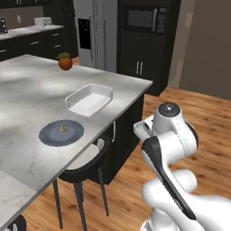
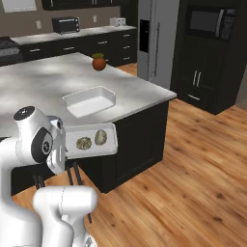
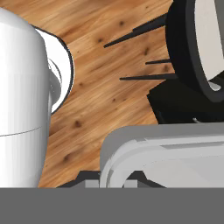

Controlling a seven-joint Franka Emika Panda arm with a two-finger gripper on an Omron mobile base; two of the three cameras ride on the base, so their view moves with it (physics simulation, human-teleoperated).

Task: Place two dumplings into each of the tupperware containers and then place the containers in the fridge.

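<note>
Left base view: one tray (image 1: 89,99) sits empty at centre on the bench (image 1: 31,85), a blue-grey plate (image 1: 61,133) with one dumpling (image 1: 63,128) lower left of it; the fridge (image 1: 96,31) stands at the top.

Right base view: a second tray (image 2: 91,140), holding two dumplings (image 2: 100,137), is held up in front of the bench edge at left centre beside the arm.

Hand view: the gripper (image 3: 114,183) at the bottom is closed on this tray's rim (image 3: 131,151), above wood floor (image 3: 100,87).
</note>
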